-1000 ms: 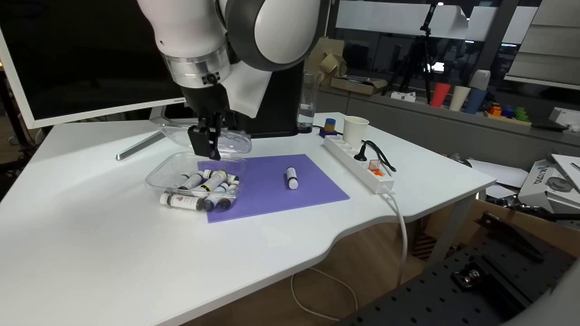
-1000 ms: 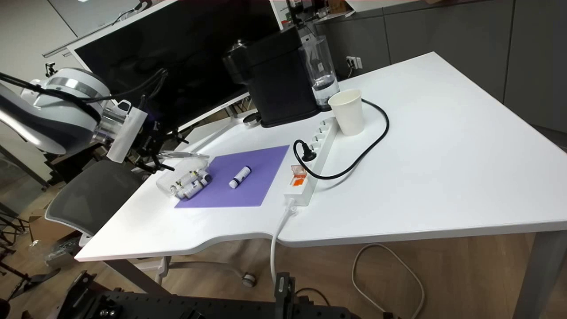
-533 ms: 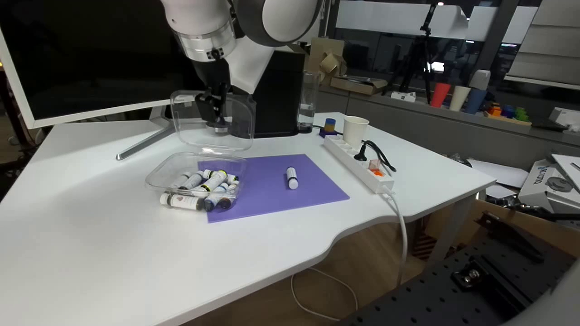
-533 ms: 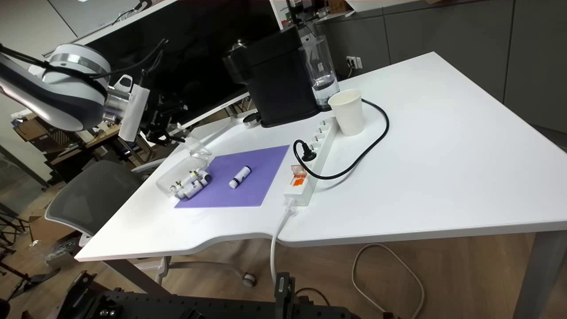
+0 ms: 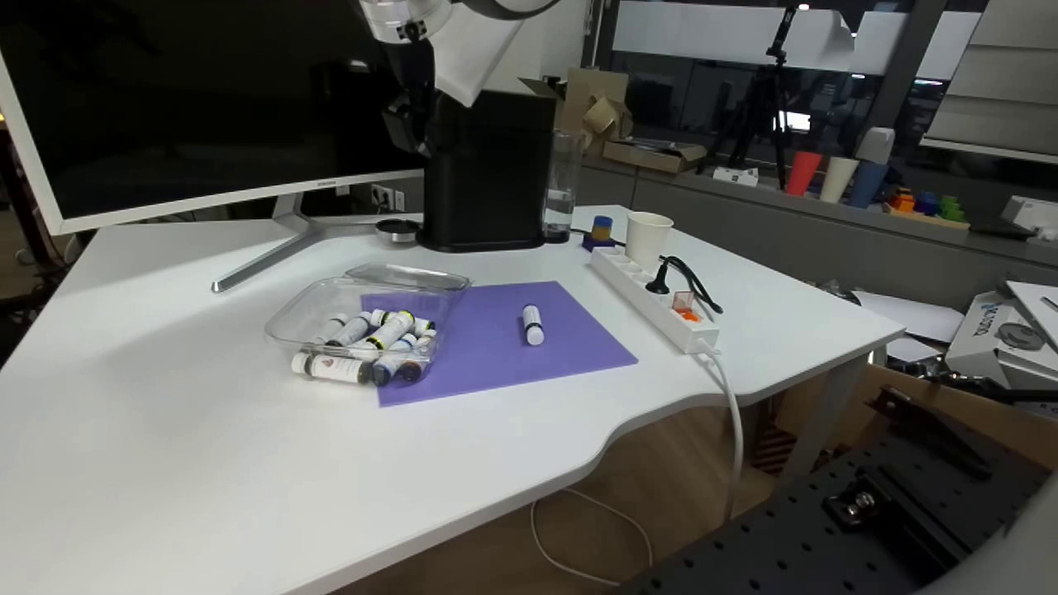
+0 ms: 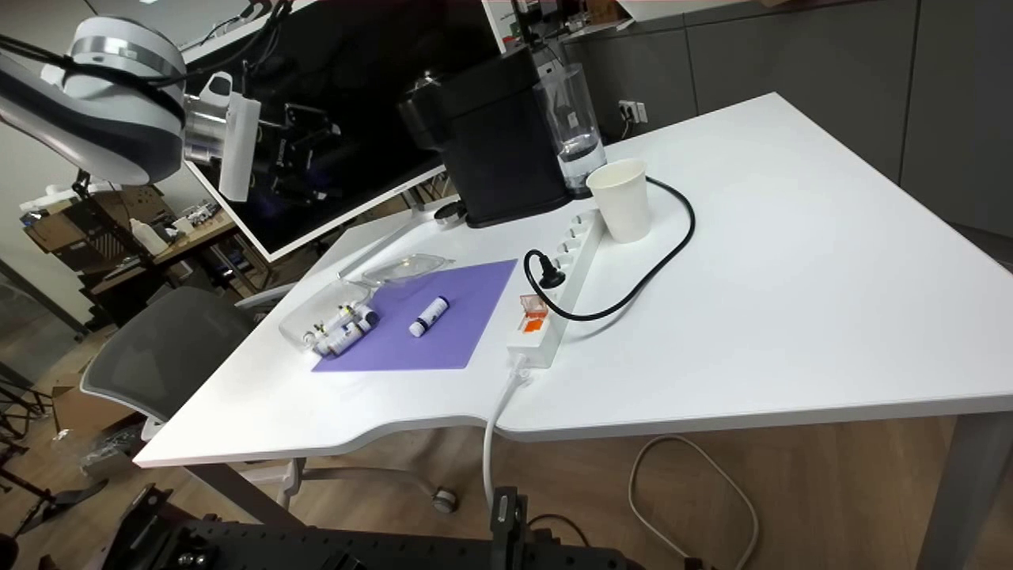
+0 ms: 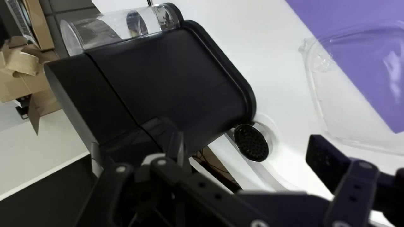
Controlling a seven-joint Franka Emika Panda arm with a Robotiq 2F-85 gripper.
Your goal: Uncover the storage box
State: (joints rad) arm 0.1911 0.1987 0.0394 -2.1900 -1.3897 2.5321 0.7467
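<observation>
Your black two-finger gripper (image 6: pixel 327 162) is hard to make out in both exterior views, dark against the black-screened, white-framed monitor (image 5: pixel 190 91), and in an exterior view the top edge cuts off the white robot arm (image 5: pixel 407 16). In the wrist view the clear plastic lid (image 7: pixel 350 101) runs past the right edge; you cannot tell whether it touches the small shallow see-through plastic storage box (image 5: pixel 296 318). The white desk (image 5: pixel 207 463) carries a flat purple mat (image 5: pixel 496 359) with a white cylindrical tube (image 5: pixel 532 324) on it, a tall black box (image 5: pixel 492 178) and a long white power strip (image 5: pixel 640 296); past it you see a black tripod (image 5: pixel 775 78) by dark windows (image 5: pixel 694 91). The storage box is uncovered, with a heap of similar tubes (image 5: pixel 384 335) in it, partly over the mat's edge, the lid just beside it. The storage box lies below your gripper and well apart from it; the gripper's fingers (image 7: pixel 328 160) are spread wide above the desk
</observation>
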